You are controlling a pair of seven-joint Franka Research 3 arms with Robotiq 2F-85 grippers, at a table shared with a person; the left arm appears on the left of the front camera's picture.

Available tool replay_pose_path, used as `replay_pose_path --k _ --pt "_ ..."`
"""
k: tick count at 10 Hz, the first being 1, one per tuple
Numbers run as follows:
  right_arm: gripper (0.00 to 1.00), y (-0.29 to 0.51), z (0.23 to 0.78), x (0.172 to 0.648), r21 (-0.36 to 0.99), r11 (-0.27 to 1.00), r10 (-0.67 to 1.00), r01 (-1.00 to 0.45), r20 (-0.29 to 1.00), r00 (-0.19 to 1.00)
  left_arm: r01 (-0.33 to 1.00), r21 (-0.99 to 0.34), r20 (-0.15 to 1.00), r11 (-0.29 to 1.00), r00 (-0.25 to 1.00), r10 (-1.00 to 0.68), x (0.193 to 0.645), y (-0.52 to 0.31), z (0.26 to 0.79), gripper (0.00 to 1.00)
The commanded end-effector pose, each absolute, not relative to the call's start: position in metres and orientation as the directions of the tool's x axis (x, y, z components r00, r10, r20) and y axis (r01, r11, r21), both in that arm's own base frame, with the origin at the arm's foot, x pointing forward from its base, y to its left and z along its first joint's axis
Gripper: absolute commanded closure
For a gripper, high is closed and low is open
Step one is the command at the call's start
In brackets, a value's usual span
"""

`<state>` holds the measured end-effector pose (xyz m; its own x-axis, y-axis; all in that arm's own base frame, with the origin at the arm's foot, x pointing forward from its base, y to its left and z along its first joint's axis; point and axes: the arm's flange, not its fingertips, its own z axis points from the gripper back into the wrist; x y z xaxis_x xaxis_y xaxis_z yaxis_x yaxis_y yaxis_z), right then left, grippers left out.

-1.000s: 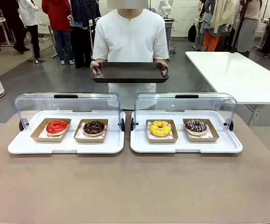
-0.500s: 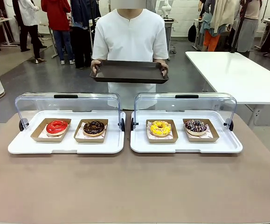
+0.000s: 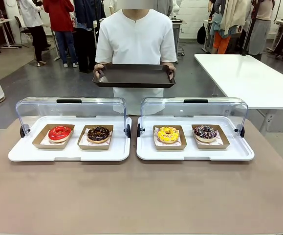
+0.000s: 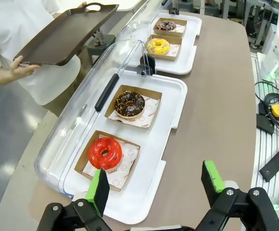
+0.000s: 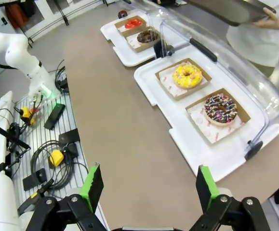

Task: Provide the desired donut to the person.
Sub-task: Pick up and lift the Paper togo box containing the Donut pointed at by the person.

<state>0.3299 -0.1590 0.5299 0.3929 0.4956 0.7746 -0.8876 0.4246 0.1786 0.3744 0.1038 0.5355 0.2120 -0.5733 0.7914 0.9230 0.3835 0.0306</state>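
Currently both open, empty; red donut [image 4: 105, 152] just ahead of left gripper [image 4: 156, 182], sprinkled donut [image 5: 220, 109] ahead of right gripper [image 5: 149, 185].

The front view looks from the robot's side across the table [image 3: 141, 196] toward the person [image 3: 136, 39]. Each wrist view looks down from above one table end, past its own fingers [image 4: 97, 185]; all three share the two white trays [image 3: 68, 155].

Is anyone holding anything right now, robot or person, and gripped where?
The left gripper and right gripper are open and empty. The person holds the dark tray by its two short ends.
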Motion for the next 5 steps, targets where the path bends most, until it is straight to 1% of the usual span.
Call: replay_pose_path --k 1,2,3,4,5 --pt "0.0 -0.163 0.526 0.329 0.186 0.425 0.496 -0.886 0.771 0.4 0.924 0.03 0.796 0.382 0.209 -0.568 0.374 0.105 0.535 0.0" --pt "0.0 -0.159 0.53 0.33 0.179 0.425 0.496 -0.888 0.775 0.393 0.924 0.03 0.796 0.382 0.209 -0.568 0.374 0.105 0.535 0.0" --pt "0.0 -0.154 0.539 0.326 0.15 0.387 0.45 -0.91 0.83 0.329 0.924 0.03 0.796 0.382 0.209 -0.568 0.374 0.105 0.535 0.0" --pt "0.0 -0.15 0.545 0.322 0.125 0.363 0.427 -0.923 0.858 0.284 0.924 0.03 0.796 0.382 0.209 -0.568 0.374 0.105 0.535 0.0" --pt "0.0 -0.148 0.547 0.321 0.119 0.366 0.441 -0.923 0.851 0.285 0.924 0.03 0.796 0.382 0.209 -0.568 0.374 0.105 0.535 0.0"
